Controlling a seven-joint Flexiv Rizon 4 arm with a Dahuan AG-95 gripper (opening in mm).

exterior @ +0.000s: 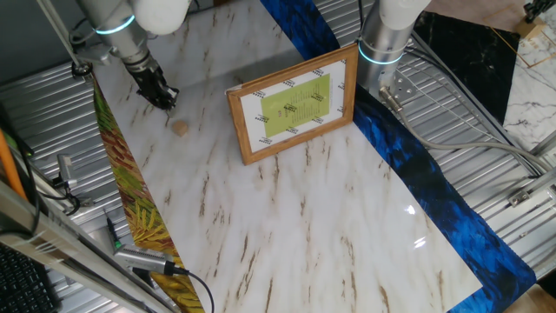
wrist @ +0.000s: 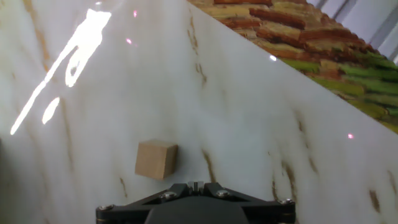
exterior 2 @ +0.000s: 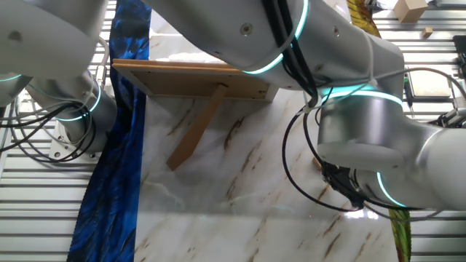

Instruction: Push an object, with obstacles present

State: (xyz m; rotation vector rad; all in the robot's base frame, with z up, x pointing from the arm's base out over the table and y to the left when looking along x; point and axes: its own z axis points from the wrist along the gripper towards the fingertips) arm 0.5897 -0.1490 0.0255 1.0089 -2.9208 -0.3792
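Early stage, by the look of it. Block (exterior: pixel 180 128) sitting free on the marbled worktop (exterior: pixel 287 217), out near the side edged by the leaf-patterned strip (exterior: pixel 143 217). Tool (exterior: pixel 164 98) low over the worktop just beside the block, on the side away from the frame (exterior: pixel 293 104); seems apart from it in that fixed view, though contact cannot be ruled out. In the hand view, block (wrist: pixel 156 158) just ahead of the tool's black body and a little left of centre, one face toward the camera. Fingertips shown there, meeting at the bottom edge. Jaws appear drawn together in the fixed view, with nothing between them. In the other fixed view, tool and block mostly hidden behind the arm's own links.

Frame upright on its rear prop (exterior 2: pixel 195 135), well apart from the block, standing across the far part of the worktop beside the blue strip (exterior: pixel 417 165). No goal mark visible, so where the block should end cannot be told.

Judged done: approach, with tool set behind the block. Judged left: the whole push, plus steering clear of the frame if the path runs that way. With the block off-centre to the tool, some risk of it slipping sideways once pressed.
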